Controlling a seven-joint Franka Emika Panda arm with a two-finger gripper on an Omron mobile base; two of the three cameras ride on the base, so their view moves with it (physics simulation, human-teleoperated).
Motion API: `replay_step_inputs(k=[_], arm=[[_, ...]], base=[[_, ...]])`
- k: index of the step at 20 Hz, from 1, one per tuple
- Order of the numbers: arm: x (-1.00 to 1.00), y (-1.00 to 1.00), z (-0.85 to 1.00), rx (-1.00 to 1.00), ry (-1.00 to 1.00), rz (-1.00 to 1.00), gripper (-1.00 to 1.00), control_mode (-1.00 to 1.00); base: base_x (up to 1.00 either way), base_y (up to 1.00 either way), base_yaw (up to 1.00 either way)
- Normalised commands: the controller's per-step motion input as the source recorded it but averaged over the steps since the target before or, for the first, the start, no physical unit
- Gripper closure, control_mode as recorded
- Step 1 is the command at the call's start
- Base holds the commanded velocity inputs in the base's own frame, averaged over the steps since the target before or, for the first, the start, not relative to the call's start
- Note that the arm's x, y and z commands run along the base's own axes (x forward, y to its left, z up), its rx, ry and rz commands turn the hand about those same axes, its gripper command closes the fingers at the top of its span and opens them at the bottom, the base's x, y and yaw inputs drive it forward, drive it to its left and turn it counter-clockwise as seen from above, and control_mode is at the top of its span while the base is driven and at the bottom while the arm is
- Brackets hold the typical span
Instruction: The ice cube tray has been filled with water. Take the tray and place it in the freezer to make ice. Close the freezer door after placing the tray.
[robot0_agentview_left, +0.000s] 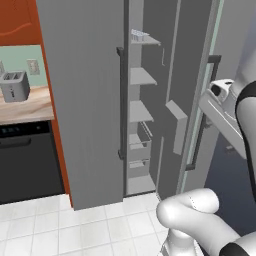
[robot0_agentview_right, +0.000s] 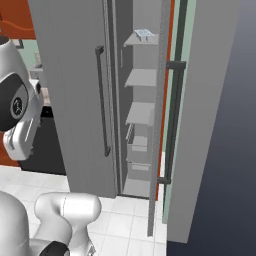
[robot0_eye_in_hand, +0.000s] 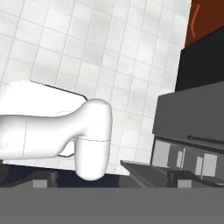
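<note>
From the left base view, the tall grey fridge stands with its freezer (robot0_agentview_left: 142, 110) open, a narrow slot of pale shelves between the two doors. The ice cube tray (robot0_agentview_left: 139, 35) sits on the top shelf, a small white slab with bluish cells, lying flat near the shelf's front edge. The plain fridge door (robot0_agentview_left: 82, 100) to the left is shut, its dark bar handle running down its right edge. The freezer door (robot0_agentview_left: 192, 95) hangs swung out to the right, edge-on, with door bins on its inner face. Off to the left a toaster (robot0_agentview_left: 14, 85) rests on a wooden counter (robot0_agentview_left: 27, 107) above a black dishwasher (robot0_agentview_left: 27, 165). The white arm bends up along the right side.

From the right base view, the tray (robot0_agentview_right: 144, 34) again lies on the topmost shelf of the freezer (robot0_agentview_right: 140, 105), well above the drawers lower down. The freezer door (robot0_agentview_right: 200, 115) stands wide open to the right, its bar handle facing the gap.

In the hand view the camera looks down on white floor tiles (robot0_eye_in_hand: 87, 52), with the dishwasher (robot0_eye_in_hand: 201, 61) at upper right. The claw's tips are not clear there; its fingers are spread fully apart and it has hold of nothing.
</note>
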Motion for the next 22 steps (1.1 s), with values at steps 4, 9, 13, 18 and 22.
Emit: replay_step_inputs(k=[4, 9, 13, 18, 22], arm=[[0.0, 0.0, 0.0, 0.0, 0.0, 0.0, -1.0, 1.0], [0.28, 0.12, -0.06, -0.01, 0.0, 0.0, -1.0, -1.0], [0.03, 0.0, 0.0, -0.01, -0.11, 0.0, -1.0, -1.0], [0.0, -0.13, 0.07, 0.0, -0.12, 0.0, -1.0, -1.0], [-0.01, -0.37, 0.27, 0.0, -0.03, -0.04, -1.0, -1.0]], base=[[0.17, 0.2, 0.0], [0.06, 0.04, 0.0], [0.0, 0.0, 0.0], [0.0, 0.0, 0.0], [0.0, 0.0, 0.0]])
